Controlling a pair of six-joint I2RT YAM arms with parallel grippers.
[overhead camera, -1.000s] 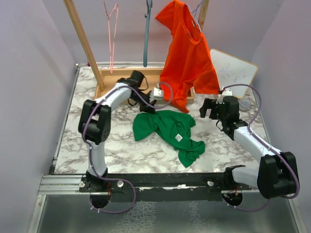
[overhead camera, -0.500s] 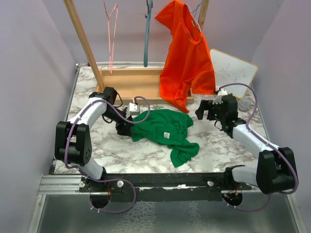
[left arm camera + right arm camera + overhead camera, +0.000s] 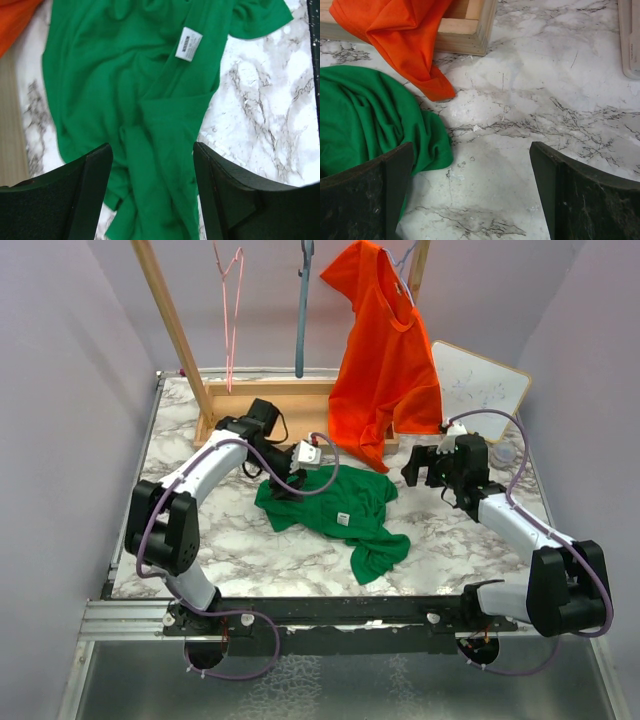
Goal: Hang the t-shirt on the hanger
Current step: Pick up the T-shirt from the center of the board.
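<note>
The bright green short-sleeved cotton t-shirt [image 3: 335, 510] lies crumpled on the white, grey-veined marble table [image 3: 250, 555], near the middle and just in front of the low wooden base frame [image 3: 265, 400] of the clothes rack. Its small white neck label [image 3: 189, 44] faces up. It is well apart from the slate blue-grey clothes hanger [image 3: 301, 310], which hangs bare and edge-on at the back, between the thin pink wire hanger [image 3: 232, 300] and the hanging orange-red t-shirt [image 3: 385, 360]. The left gripper [image 3: 152, 150] hovers over the green shirt's left end – its two dark fingers [image 3: 92, 175] stand spread apart, with the cloth lying flat on the marble beneath the gap, so the claw is unclenched and grasps nothing. The right gripper [image 3: 470, 150] sits to the right of the shirt, low over bare marble, its jaws as wide apart as the view allows and nothing between them; the edge of the green cloth lies just beside its left finger [image 3: 395, 170]. From the right wrist the lower tip of the orange-red shirt drapes over the corner of the wooden frame and reaches the table just beside the green fabric – whether the two garments touch there I cannot tell. A white board [image 3: 480, 390] leans at the far right of the table, behind the right arm.
</note>
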